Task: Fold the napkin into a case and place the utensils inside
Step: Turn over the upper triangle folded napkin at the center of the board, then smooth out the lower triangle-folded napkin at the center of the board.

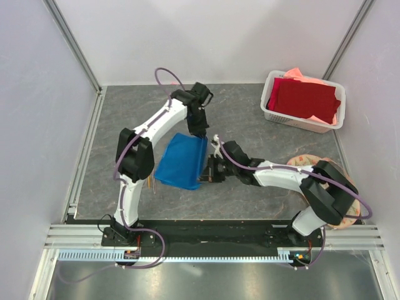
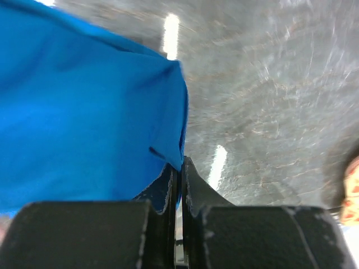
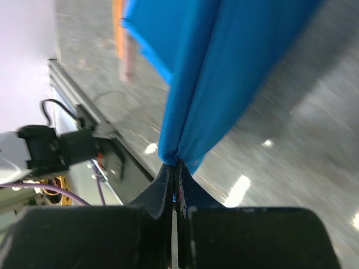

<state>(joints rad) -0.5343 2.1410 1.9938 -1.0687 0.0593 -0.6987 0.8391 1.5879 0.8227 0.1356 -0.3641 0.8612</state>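
left gripper [image 2: 180,166]: pinched tight on napkin [image 1: 181,161] far corner | right gripper [image 3: 175,168]: pinched tight on its near edge | cloth spreads left of both; bare table [image 1: 250,119] to the right

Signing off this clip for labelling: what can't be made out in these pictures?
Utensils: top view, mostly hidden behind the left arm, count unclear; right wrist view shows only an orange and a pinkish blur.
Napkin: how many layers lie folded is unreadable; both wrist views too close and blurred.
Patterned mat: top view, largely covered by the right arm.
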